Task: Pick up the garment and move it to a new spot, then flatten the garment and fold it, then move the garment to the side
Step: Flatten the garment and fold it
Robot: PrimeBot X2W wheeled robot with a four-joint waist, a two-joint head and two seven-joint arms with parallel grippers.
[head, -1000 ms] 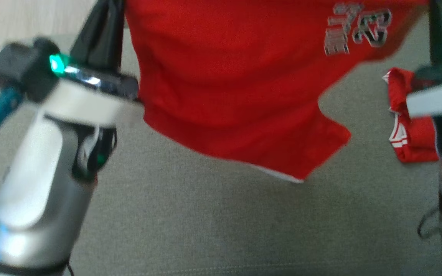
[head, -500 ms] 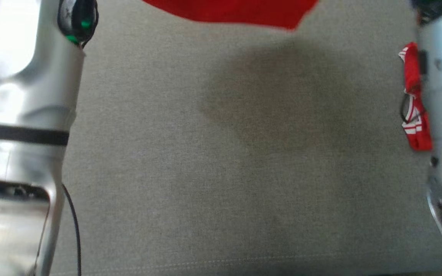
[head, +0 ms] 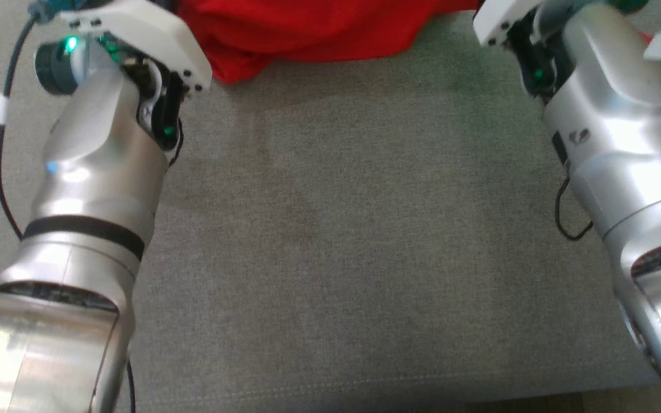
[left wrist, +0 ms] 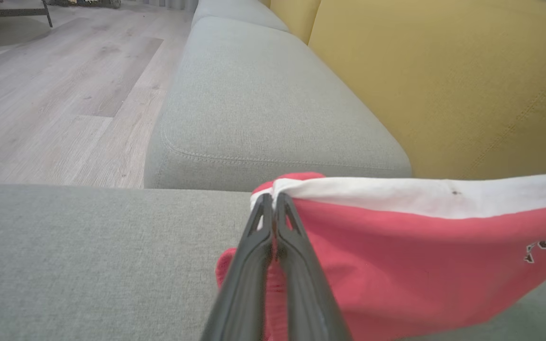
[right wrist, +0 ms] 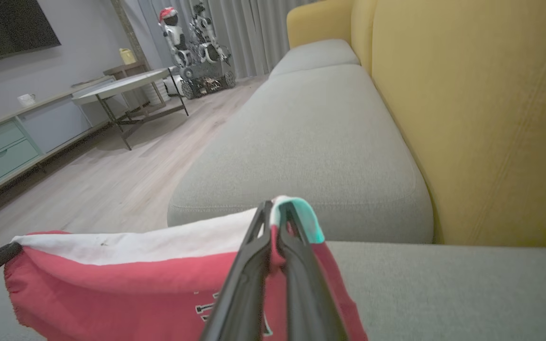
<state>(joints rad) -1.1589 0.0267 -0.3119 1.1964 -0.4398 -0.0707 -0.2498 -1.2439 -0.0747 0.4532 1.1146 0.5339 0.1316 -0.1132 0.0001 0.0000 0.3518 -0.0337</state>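
The left end effector (left wrist: 273,204) and the right end effector (right wrist: 275,210) are each clamped tight on a corner of the red garment (left wrist: 396,265), at its white hem (left wrist: 420,196). The cloth spans between them over the grey sofa seat (head: 365,258), close to the yellow backrest (left wrist: 443,85); a wooden floor (left wrist: 40,94) and a side table (right wrist: 126,85) lie beyond
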